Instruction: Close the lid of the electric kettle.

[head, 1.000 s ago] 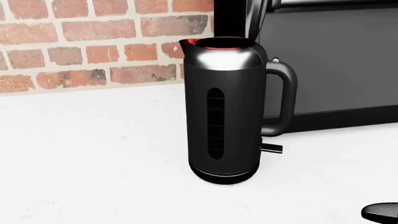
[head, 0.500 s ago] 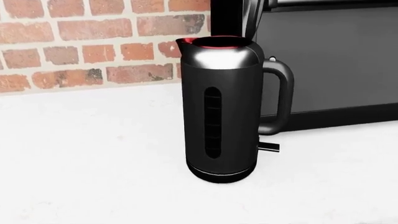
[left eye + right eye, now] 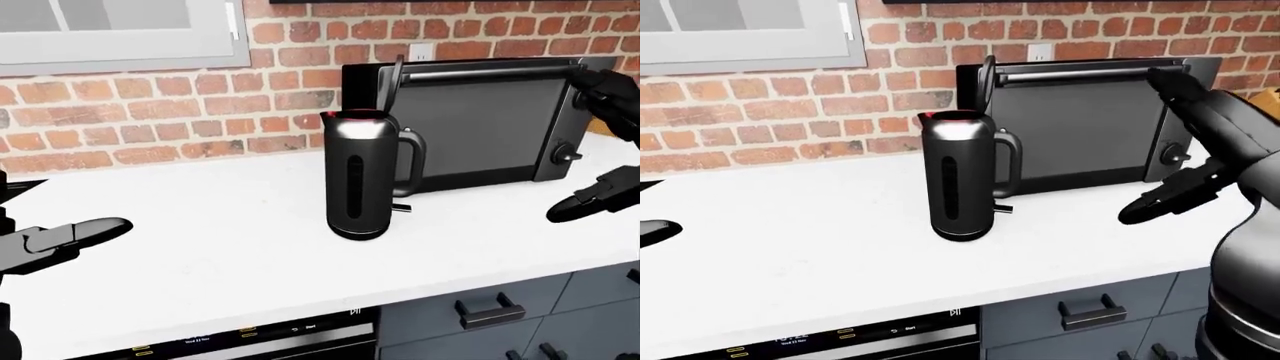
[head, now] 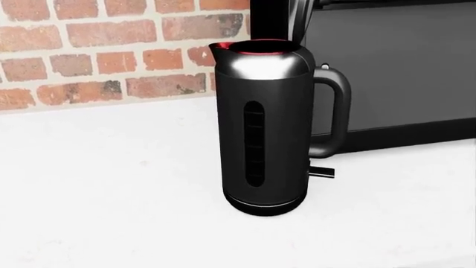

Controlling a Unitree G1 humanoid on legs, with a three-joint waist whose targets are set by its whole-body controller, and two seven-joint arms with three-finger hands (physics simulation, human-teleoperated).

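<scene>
The black electric kettle [image 3: 360, 176] with a steel band at the top and a red inner rim stands upright on the white counter [image 3: 200, 240], its handle to the right. Its lid [image 3: 392, 81] stands up, open, above the handle side. The head view shows the kettle [image 4: 264, 123] close up and no hands. My left hand [image 3: 112, 227] hovers open and empty over the counter at the far left of the left-eye view. My right hand [image 3: 1137, 212] is open and empty to the right of the kettle, well apart from it.
A black microwave [image 3: 480, 124] stands right behind the kettle against the brick wall [image 3: 180, 127]. A wall outlet [image 3: 421, 52] sits above it. Grey drawers with handles [image 3: 490, 311] and an oven panel [image 3: 250, 334] lie below the counter edge. A window frame [image 3: 120, 34] is at the upper left.
The head view has shifted slightly, so the kettle sits a little higher and more to the left. The dark hand shape at its bottom right corner has left the view.
</scene>
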